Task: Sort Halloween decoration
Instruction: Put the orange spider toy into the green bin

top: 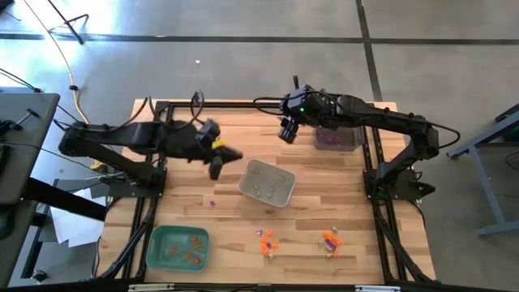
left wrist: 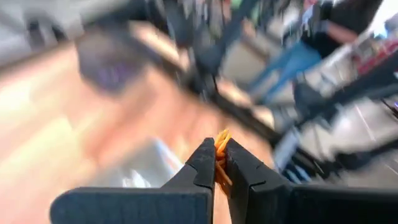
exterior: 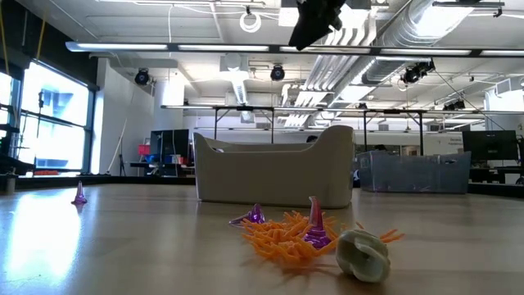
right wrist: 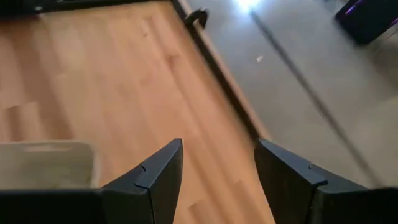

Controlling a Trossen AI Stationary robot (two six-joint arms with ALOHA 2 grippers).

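The sorting looks partly done: trinkets lie in the grey tray, some loose trinkets remain near it, the left gripper beside it pinches an orange trinket, and the right gripper hangs beyond it, fingers half open and empty.

the left end effector is held clamped over mid-worktop; the right end effector is held half open, raised near the far edge.

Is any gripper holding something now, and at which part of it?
The left gripper is shut on an orange trinket; which part cannot be told. The right gripper is open and holds nothing.
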